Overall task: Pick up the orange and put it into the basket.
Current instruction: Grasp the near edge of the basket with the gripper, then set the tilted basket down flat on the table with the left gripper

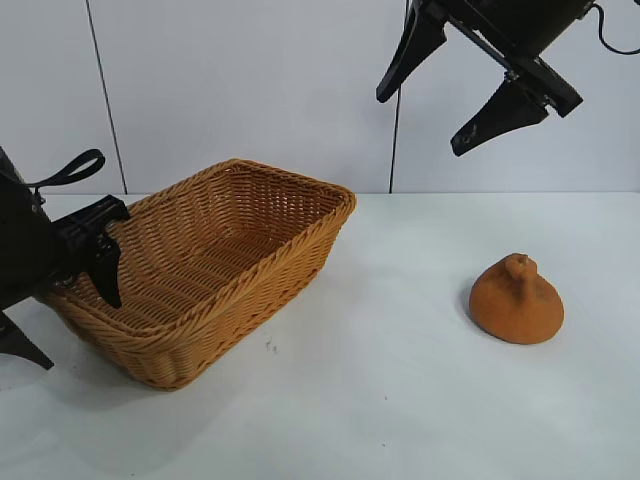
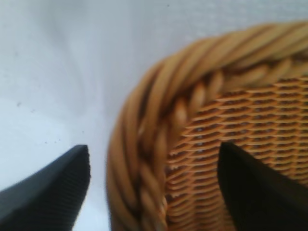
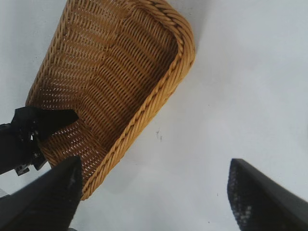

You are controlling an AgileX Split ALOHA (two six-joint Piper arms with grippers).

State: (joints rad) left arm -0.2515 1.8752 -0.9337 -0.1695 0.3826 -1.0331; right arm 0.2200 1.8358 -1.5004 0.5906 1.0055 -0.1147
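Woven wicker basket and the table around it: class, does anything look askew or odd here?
Yes. The tan woven wicker basket sits tipped, its far end raised. The left gripper straddles its near rim, one finger inside. The dull orange-brown lump lies apart, untouched.

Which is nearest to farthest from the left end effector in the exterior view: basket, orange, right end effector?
1. The basket: the left end effector straddles its braided rim at the table's left, one finger inside, one outside.
2. The right end effector: raised at upper right, open, empty.
3. The orange: on the table at far right.
The last two are not far apart in range.
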